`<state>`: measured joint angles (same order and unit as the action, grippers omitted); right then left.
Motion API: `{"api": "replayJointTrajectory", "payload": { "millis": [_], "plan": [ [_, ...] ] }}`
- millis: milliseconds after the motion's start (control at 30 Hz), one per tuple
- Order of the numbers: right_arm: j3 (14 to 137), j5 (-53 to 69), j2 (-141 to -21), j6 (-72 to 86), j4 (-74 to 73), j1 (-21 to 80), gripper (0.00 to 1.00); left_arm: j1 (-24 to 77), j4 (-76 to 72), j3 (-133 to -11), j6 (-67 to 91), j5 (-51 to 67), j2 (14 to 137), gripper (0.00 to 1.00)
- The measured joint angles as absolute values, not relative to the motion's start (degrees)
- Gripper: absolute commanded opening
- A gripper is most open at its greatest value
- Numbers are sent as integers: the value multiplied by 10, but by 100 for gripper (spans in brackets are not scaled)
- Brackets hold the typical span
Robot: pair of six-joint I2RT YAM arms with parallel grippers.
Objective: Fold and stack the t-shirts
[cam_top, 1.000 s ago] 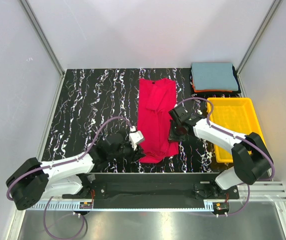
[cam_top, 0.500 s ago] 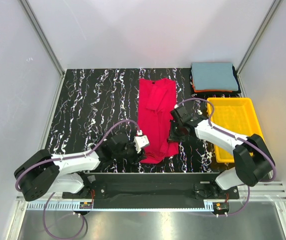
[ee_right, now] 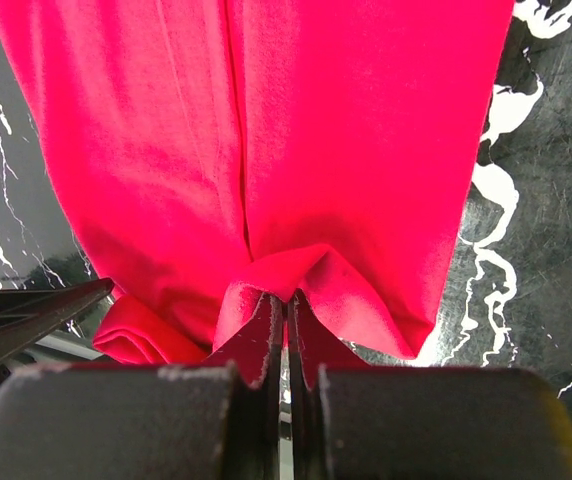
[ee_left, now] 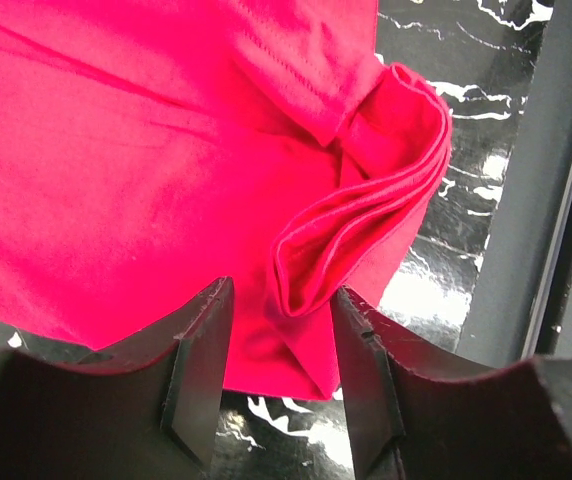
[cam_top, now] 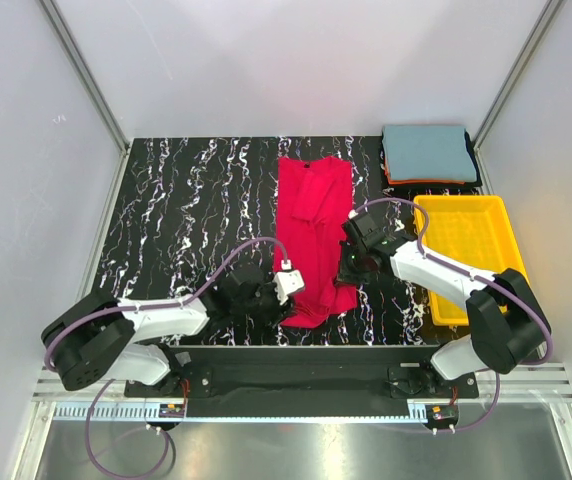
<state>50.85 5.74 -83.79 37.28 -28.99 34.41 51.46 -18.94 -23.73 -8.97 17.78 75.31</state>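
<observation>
Motion is on the left: the left end effector [ee_left: 278, 385] has slid up to the red t-shirt [cam_top: 311, 215] at its near hem, left of the yellow tray [cam_top: 461, 201], jaws open astride a fold. The right end effector [ee_right: 285, 312] stays pinched on that hem, so a two-handed lift looks close.

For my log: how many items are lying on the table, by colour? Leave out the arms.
red t-shirt: 1, laid out long
grey-blue t-shirt: 1, folded, top of the stack
orange t-shirt: 1, only its edge shows
dark t-shirt: 1, only its edge shows
yellow tray: 1
Total: 5
</observation>
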Motion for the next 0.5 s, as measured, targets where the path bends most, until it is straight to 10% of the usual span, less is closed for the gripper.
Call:
{"api": "replayJointTrajectory", "payload": {
  "millis": [233, 367, 500],
  "plan": [
    [509, 58, -838, 373, -285, 343, 0, 515, -189, -258, -107, 180, 775, 35],
    [508, 58, -838, 373, -285, 342, 0, 515, -189, -263, -116, 187, 782, 0],
    [504, 58, -837, 373, -284, 338, 0, 515, -189, -264, -123, 191, 782, 0]
  ]
}}
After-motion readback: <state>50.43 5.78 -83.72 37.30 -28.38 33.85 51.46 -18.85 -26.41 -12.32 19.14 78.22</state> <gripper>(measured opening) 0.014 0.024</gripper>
